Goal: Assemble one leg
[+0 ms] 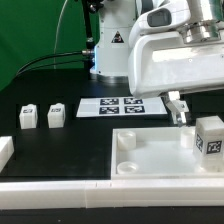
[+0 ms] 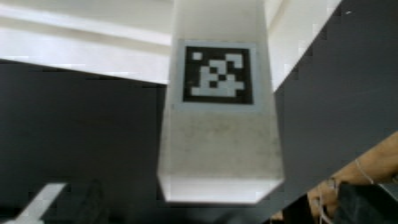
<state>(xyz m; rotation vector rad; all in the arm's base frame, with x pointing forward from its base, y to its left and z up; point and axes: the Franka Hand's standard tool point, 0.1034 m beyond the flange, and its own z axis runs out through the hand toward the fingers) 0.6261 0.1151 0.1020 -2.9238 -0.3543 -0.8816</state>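
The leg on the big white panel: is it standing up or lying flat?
Upright. The leg stands on end at the panel's corner on the exterior view's right, its marker facing the camera.

A black table (image 1: 60, 150) is carrying everything, with a green backdrop (image 1: 30, 40) hanging behind it. The marker board (image 1: 122, 106) is lying flat toward the back, showing several black-and-white tags. A large white panel (image 1: 150, 158) is lying near the front, toward the exterior view's right, showing 3 round sockets, two at its corners on the exterior view's left and one at its far corner on the right. A white rail (image 1: 60, 192) is running along the front edge, and a white bracket (image 1: 5, 152) is sitting at the exterior view's left edge. Black cables (image 1: 62, 50) are trailing across the backdrop.
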